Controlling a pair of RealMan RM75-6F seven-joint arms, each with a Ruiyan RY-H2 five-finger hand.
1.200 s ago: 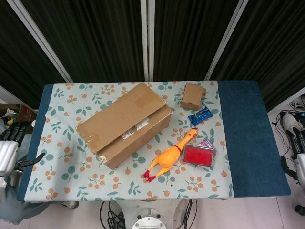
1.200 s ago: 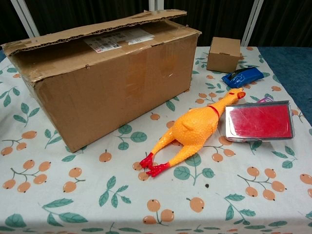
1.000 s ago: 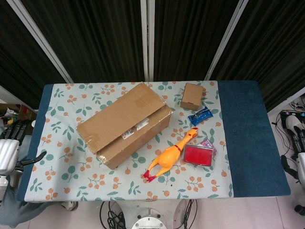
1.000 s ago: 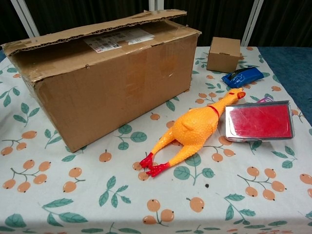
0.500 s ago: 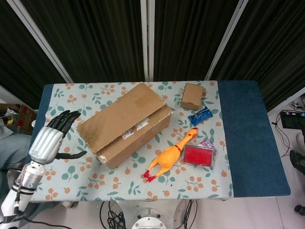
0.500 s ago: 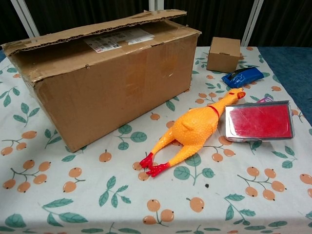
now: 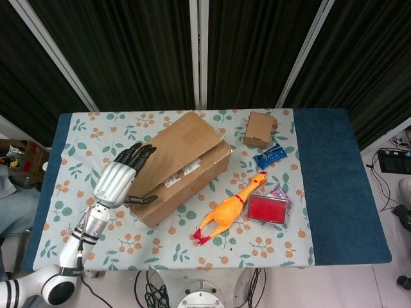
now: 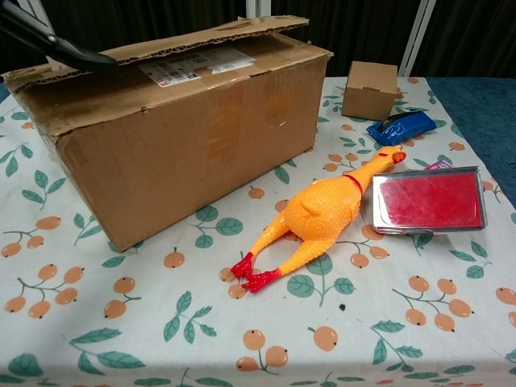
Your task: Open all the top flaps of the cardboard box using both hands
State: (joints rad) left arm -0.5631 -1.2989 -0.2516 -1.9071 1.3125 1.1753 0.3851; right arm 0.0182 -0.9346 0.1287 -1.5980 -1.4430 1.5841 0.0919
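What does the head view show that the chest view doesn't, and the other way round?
Only the head view shows the whole left hand, fingers spread over the left end of the big cardboard box, plus its forearm and the blue table edge. The chest view better shows the box's front wall and the slightly lifted top flap edge; of the hand it catches just a dark fingertip. Both show the rubber chicken, small box, red tin and blue object. The right hand appears only partly, at the head view's right edge.
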